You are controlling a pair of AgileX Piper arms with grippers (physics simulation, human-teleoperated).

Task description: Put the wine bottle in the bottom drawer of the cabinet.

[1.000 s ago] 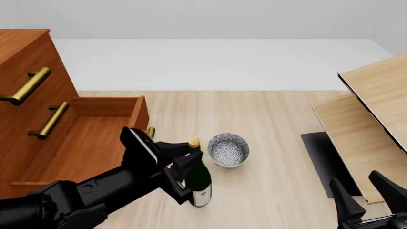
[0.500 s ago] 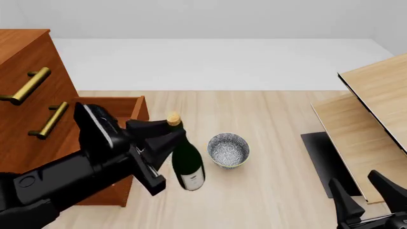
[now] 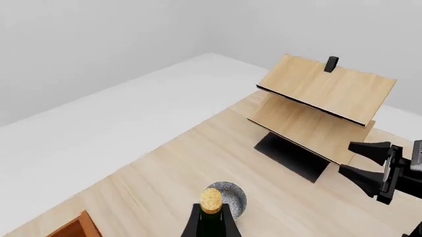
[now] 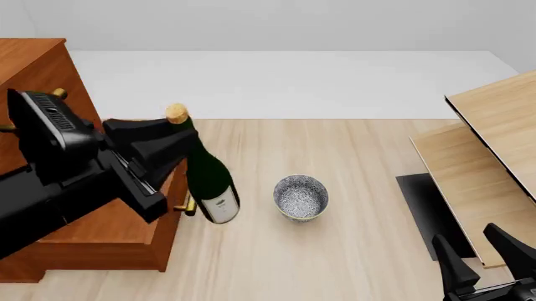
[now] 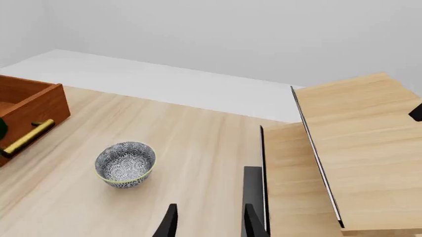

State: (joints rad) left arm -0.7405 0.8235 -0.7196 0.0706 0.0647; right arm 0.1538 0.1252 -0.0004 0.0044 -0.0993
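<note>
Green wine bottle (image 4: pixel 206 179) clenched upright between left gripper (image 4: pixel 159 153) jaws, off the table.

Cabinet at left, bowl in the middle, slanted shelf unit at right.

On the table (image 4: pixel 352 157), the cabinet (image 4: pixel 34 69) stands at the far left with its bottom drawer (image 4: pixel 125 232) pulled out toward the centre. The wine bottle (image 4: pixel 205 175), held in the left claw (image 4: pixel 159 150), hangs just right of the drawer's front, leaning slightly (neck toward the cabinet). The bowl (image 4: pixel 300 197) sits right of the bottle, apart from it. The slanted shelf unit (image 4: pixel 486 157) fills the right side, with the right claw (image 4: pixel 481 257) in front of it.
</note>
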